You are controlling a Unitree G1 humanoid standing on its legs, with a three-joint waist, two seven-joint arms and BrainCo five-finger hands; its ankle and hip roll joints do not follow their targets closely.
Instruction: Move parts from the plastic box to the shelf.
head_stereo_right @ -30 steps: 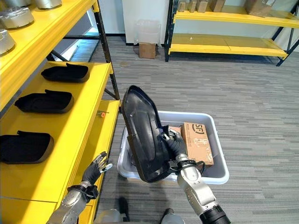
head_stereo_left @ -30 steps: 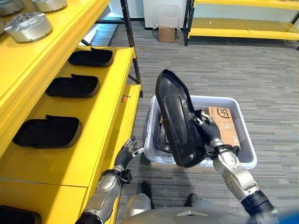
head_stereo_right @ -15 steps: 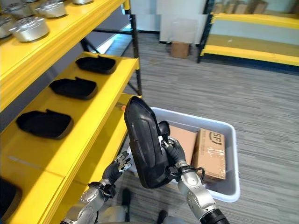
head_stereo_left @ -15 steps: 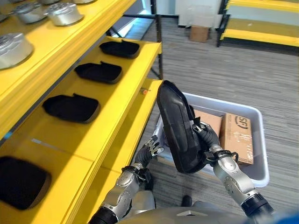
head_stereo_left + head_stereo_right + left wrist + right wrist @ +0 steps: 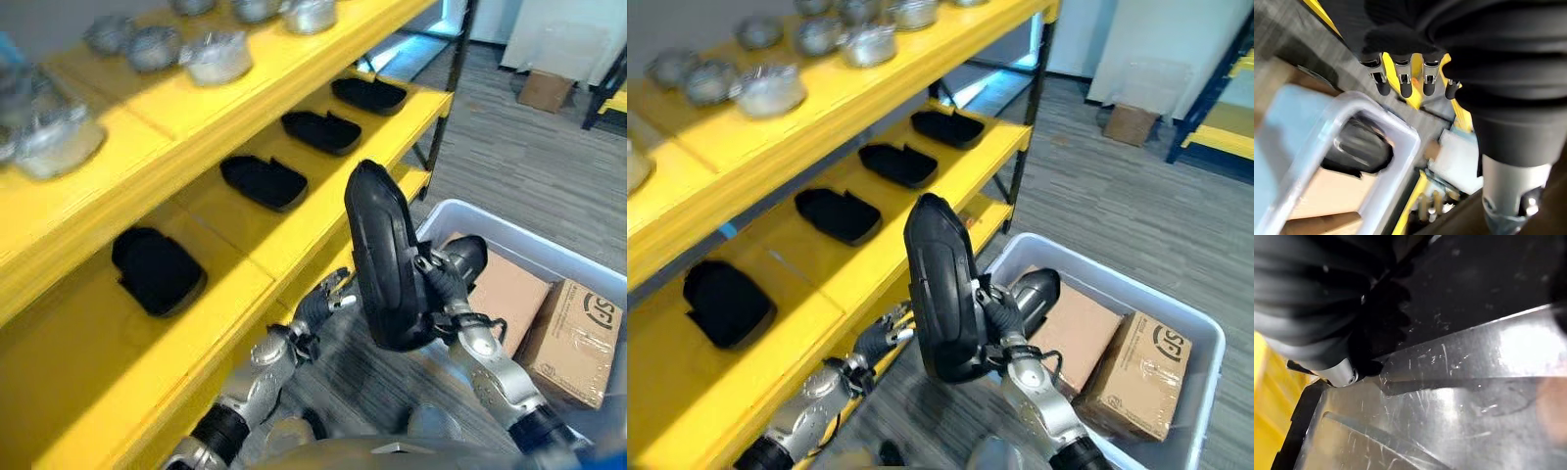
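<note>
The right hand (image 5: 443, 294) is clamped on a large black moulded plastic part (image 5: 382, 259), held upright on its edge in the air, between the front edge of the yellow metal shelf (image 5: 323, 211) and the grey plastic box (image 5: 1200, 348). The box stands on the floor just beside the shelf and holds brown cardboard cartons (image 5: 578, 343) and a dark rounded part (image 5: 1036, 291). The left hand (image 5: 323, 304) hangs below the shelf's front edge, fingers straight and apart, carrying nothing.

Four matching black parts (image 5: 263, 181) lie flat in a row along the middle shelf board. Silver round metal pieces (image 5: 769, 90) occupy the board above.

Judgement: the step in hand is carrying to the shelf. To do it well, the part should be turned flat before it passes under the upper board, then laid on bare board clear of its neighbours. The left hand could steady the free end.
</note>
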